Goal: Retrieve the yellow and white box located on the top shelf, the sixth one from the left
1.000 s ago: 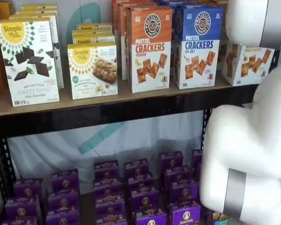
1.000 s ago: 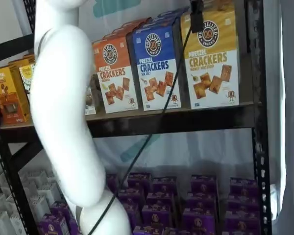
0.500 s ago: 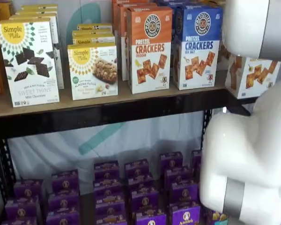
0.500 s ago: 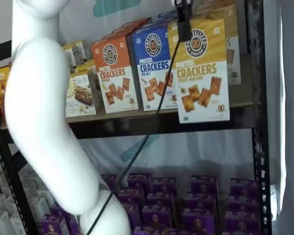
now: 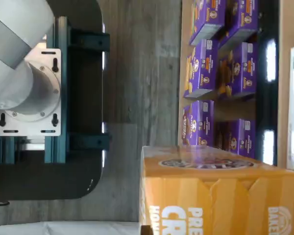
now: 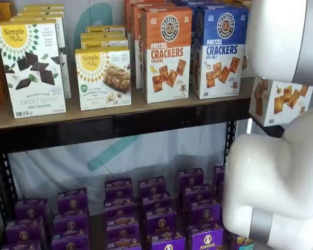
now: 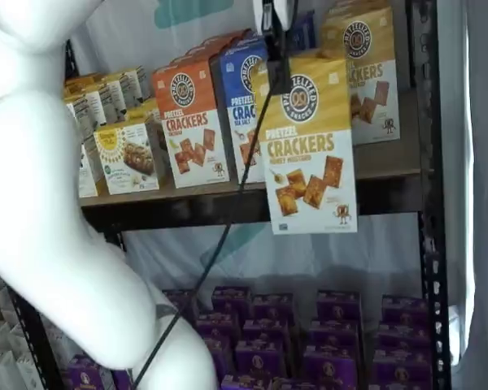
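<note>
Wrist view: the yellow and white Pretzel Crackers carton [image 5: 215, 196] fills one corner above grey flooring; fingers hidden.

Shelf views: the carton [image 6: 280, 101] has left the brown wooden top shelf surface [image 6: 135, 109] since earlier, partly masked by the white arm. It [image 7: 309, 146] hangs forward, black fingers [image 7: 278, 49] clamped on its top.

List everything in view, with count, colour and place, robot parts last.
yellow and white box: one, held off the top shelf, hanging in front of it.
second yellow Pretzel Crackers carton: one, on the shelf.
orange-topped carton: front one, shelf middle.
blue-topped carton: front one, beside orange.
Simple Mills boxes: several, white, shelf's other end.
purple boxes: many, lower level.
arm: white.
pincer: black, shut on the box's top.
</note>
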